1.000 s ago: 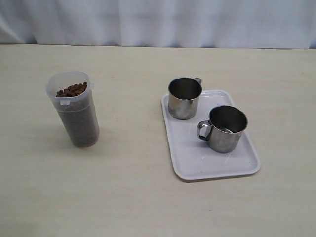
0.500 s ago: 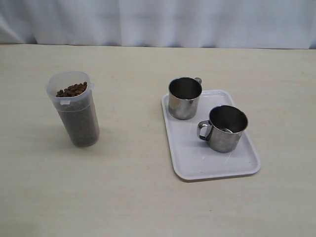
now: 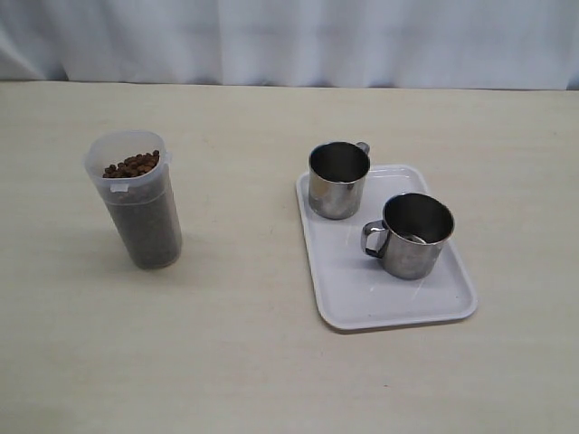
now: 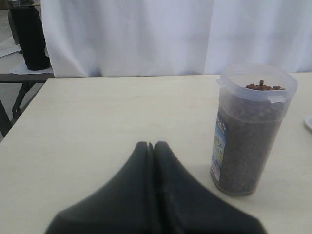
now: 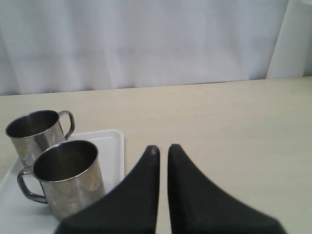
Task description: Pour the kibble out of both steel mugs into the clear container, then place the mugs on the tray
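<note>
A pale, faintly wood-grained worktop [image 3: 271, 362] fills most of the exterior view. Behind its far edge hangs a white curtain [image 3: 298, 41] in soft vertical folds. In the left wrist view, a black upright object [image 4: 29, 36] stands on a white sheet [image 4: 22, 69] on a separate side table [image 4: 19, 77] with dark legs, beside the curtain's edge.

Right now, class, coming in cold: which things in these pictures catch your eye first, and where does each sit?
The tall clear container, filled nearly to its rim with brown kibble, stands alone on the left of the table. On the right, the far steel mug and the near steel mug stand upright, seemingly empty, on the white tray.
</note>
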You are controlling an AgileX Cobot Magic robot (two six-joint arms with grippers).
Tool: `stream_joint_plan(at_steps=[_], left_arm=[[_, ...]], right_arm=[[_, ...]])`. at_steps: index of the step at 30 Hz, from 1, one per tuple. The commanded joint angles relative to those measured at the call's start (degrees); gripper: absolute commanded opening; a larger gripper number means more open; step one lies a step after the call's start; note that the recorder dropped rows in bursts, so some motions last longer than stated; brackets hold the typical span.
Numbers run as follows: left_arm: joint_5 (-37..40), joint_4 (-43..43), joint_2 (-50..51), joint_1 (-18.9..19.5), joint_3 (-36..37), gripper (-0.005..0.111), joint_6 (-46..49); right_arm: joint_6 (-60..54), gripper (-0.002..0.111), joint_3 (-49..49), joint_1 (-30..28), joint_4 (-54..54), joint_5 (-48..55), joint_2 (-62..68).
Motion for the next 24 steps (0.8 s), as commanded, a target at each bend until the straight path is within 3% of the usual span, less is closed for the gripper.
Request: stream_joint_plan(at_steps=[1, 24], left_arm=[[-0.5, 0.1, -0.1, 0.2, 0.1, 0.000, 0.2], [-0.6, 0.1, -0.1, 0.2, 0.1, 0.000, 0.2]], right_arm=[[-0.5, 0.005, 0.2, -0.5, 0.4, 0.1, -0.2], [-0.1, 0.005, 0.2, -2.4, 0.1, -2.7, -0.2]])
